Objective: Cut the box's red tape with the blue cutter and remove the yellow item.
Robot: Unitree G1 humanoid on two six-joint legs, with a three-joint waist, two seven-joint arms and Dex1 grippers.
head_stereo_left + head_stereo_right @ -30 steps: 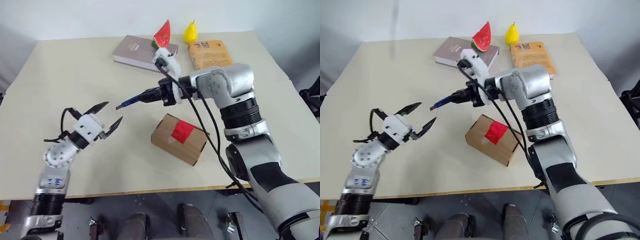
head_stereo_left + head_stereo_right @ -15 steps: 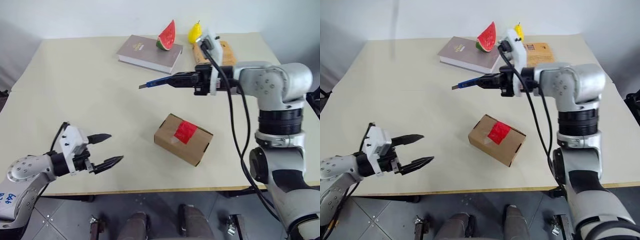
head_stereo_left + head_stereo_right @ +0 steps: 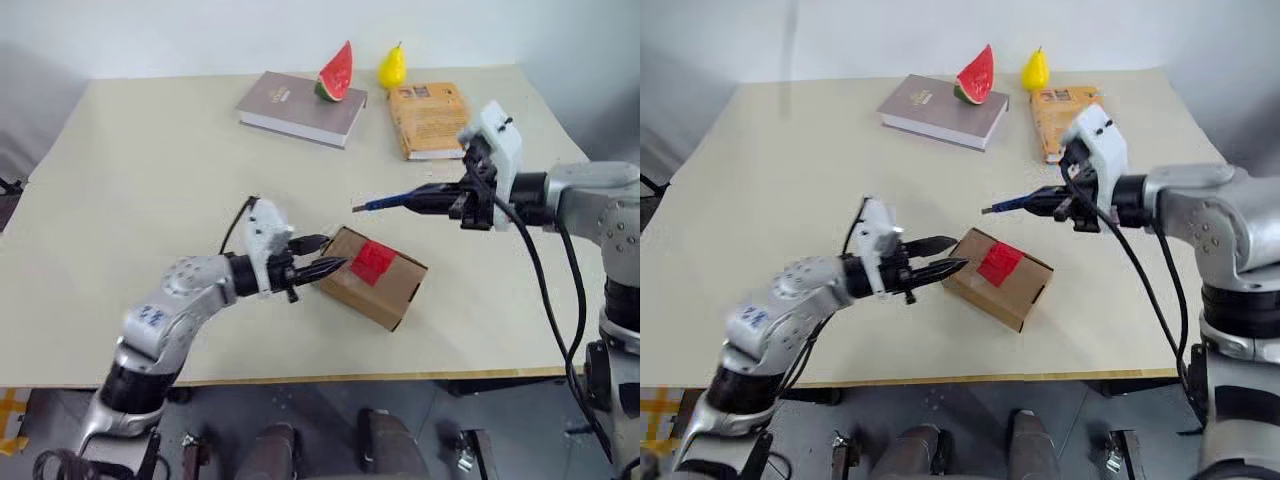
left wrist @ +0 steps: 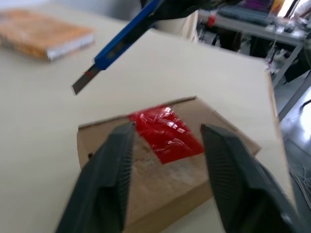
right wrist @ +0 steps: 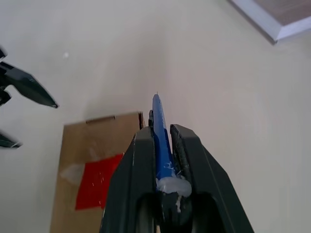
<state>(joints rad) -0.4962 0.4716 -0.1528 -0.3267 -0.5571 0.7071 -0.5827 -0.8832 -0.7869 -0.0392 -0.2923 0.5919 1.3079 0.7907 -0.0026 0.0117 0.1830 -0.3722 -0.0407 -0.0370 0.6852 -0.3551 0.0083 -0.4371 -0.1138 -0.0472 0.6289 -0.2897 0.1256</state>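
The brown box lies near the table's front middle, with the red tape across its top. My left gripper points level at the box's left end, its fingers partly apart and straddling that corner without clamping it. My right gripper is shut on the blue cutter. It hovers above and behind the box with the blade pointing left. In the right wrist view the cutter points past the box's right side. The yellow item is hidden.
At the back of the table lie a grey book with a watermelon slice on it, a yellow pear and an orange book. The table's front edge runs just below the box.
My left gripper has swung right from the table's front left to the box's left end, and its fingers have narrowed. My right gripper has carried the cutter to the right.
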